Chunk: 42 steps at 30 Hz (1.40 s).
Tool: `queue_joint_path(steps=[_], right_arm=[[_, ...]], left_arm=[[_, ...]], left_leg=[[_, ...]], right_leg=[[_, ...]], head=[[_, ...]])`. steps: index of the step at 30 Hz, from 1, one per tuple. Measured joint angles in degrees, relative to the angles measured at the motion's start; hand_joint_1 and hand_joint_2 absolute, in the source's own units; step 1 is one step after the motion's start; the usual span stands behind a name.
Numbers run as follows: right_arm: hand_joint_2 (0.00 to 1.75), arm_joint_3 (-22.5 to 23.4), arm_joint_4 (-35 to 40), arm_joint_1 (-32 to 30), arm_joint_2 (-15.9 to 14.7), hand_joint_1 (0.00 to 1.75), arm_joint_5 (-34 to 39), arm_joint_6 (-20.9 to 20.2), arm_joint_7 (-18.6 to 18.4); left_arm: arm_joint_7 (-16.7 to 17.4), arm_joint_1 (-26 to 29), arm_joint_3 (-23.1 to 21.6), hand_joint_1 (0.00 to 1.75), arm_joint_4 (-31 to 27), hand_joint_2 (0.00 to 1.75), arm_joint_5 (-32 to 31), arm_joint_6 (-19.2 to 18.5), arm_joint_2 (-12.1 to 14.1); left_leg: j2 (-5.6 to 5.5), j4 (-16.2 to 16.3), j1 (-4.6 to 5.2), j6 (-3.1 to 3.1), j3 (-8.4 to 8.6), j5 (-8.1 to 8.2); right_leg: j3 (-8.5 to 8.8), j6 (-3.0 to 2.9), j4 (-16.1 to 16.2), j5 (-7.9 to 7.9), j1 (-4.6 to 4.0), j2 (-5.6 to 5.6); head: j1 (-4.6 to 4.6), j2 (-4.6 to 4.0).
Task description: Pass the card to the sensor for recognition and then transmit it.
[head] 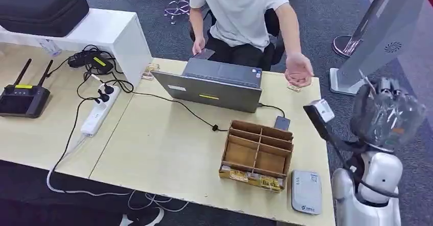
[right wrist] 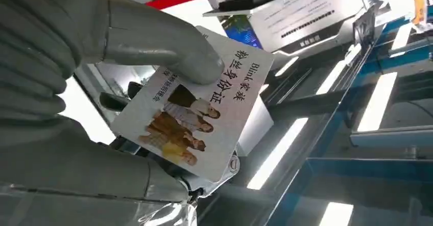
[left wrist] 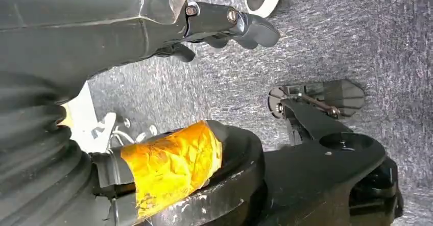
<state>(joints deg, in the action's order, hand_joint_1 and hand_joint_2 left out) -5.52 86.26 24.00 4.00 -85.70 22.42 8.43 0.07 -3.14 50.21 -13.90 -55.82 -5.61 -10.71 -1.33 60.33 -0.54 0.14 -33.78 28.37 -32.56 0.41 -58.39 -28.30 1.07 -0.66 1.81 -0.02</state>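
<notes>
From the head view I have the right hand (head: 390,115) raised at the right edge of the frame, off the tabletop's (head: 163,144) right side, with its plastic-wrapped wrist toward me. The right wrist view shows its fingers (right wrist: 168,47) grasping the card (right wrist: 196,121): the thumb presses on the printed face, which carries a group photo and lines of text, and the card points up toward ceiling lights. In the head view the card (head: 322,109) shows as a thin sliver at the hand's fingertips. The sensor (head: 306,191), a flat grey reader, lies at the lower right of the frame on the tabletop's near edge, just right of a brown cardboard organizer (head: 257,154) with open compartments. Behind that sits a grey laptop (head: 217,85), its cable trailing left to a white power strip (head: 97,115). A person (head: 240,11) sits at the top centre behind the laptop, one open hand (head: 298,70) stretched out over the tabletop's far right corner, palm up. The left hand (left wrist: 224,24) hangs over grey carpet in the left wrist view, fingers loosely curled and holding nothing.
</notes>
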Motion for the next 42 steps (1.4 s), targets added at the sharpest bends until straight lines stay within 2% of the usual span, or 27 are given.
queue_joint_path(steps=[3,6,10,18,23,27,28,36,42], right_arm=[[1.75,-1.67,-5.68,8.71,0.74,1.75,-0.02,-3.91,-5.53],[1.75,-2.13,-10.30,14.67,1.75,1.75,-0.02,-5.52,-7.49],[1.75,-2.09,-15.47,19.42,3.04,1.75,-0.02,-7.42,-8.95],[1.75,-1.69,-20.49,22.43,4.46,1.75,-0.02,-8.14,-9.67],[1.75,-0.23,-21.52,22.41,4.98,1.75,0.35,-7.36,-9.78],[1.75,1.08,-21.50,22.05,5.27,1.75,0.39,-7.45,-9.02],[1.75,1.39,-21.50,21.93,5.42,0.00,0.39,-7.51,-8.69],[1.75,2.00,-21.52,21.45,5.90,0.00,0.37,-7.40,-7.71],[1.75,2.15,-21.50,20.66,6.23,0.00,0.35,-7.31,-7.16]], left_arm=[[-0.18,-0.15,-0.02,0.00,0.00,1.75,-1.63,-0.37,0.24],[-0.22,-0.14,-0.02,0.00,0.00,1.75,-2.41,-0.40,0.46],[-0.42,-0.15,-0.04,0.00,0.00,1.75,-3.29,-0.79,0.53],[-0.46,-0.15,-0.04,0.00,0.00,1.75,-3.79,-0.92,0.57],[-0.83,-0.17,1.73,0.00,0.00,1.75,4.02,-1.60,0.48],[-0.72,-0.17,3.04,0.00,0.00,1.75,4.04,-1.42,0.39],[-0.68,-0.17,3.21,0.00,0.00,1.75,3.90,-1.42,0.39],[-1.36,-0.20,3.45,0.00,0.00,1.75,2.35,-2.01,0.37],[-0.72,-0.22,3.45,0.00,0.00,1.75,2.22,-0.99,0.37]], left_leg=[[-0.04,0.00,-0.01,0.01,0.03,-0.11],[-0.10,0.00,-0.01,0.01,0.01,-0.15],[-0.11,0.00,-0.01,0.01,0.00,-0.15],[-0.11,0.00,-0.01,0.01,-0.02,-0.14],[-0.12,0.00,-0.01,0.01,-0.01,-0.14],[-0.12,0.00,-0.01,0.01,-0.01,-0.14],[-0.11,0.00,-0.01,0.01,-0.01,-0.14],[-0.11,0.00,-0.01,0.01,-0.02,-0.14],[-0.11,0.00,-0.01,0.01,-0.02,-0.14]], right_leg=[[-0.01,-0.05,0.00,0.05,-0.01,0.03],[0.00,-0.05,-0.02,0.07,-0.01,0.08],[-0.01,-0.05,-0.01,0.07,-0.01,0.08],[-0.02,-0.05,0.02,0.07,0.00,0.08],[-0.02,-0.05,0.03,0.07,0.00,0.09],[-0.03,-0.05,0.03,0.07,0.00,0.09],[-0.03,-0.05,0.03,0.07,-0.01,0.08],[-0.05,-0.05,0.02,0.07,-0.01,0.08],[-0.05,-0.05,0.03,0.07,-0.01,0.08]], head=[[0.00,0.00],[0.00,0.00],[0.02,0.00],[0.00,0.00],[0.00,0.00],[0.00,0.00],[0.00,0.00],[0.00,0.00],[0.00,0.00]])
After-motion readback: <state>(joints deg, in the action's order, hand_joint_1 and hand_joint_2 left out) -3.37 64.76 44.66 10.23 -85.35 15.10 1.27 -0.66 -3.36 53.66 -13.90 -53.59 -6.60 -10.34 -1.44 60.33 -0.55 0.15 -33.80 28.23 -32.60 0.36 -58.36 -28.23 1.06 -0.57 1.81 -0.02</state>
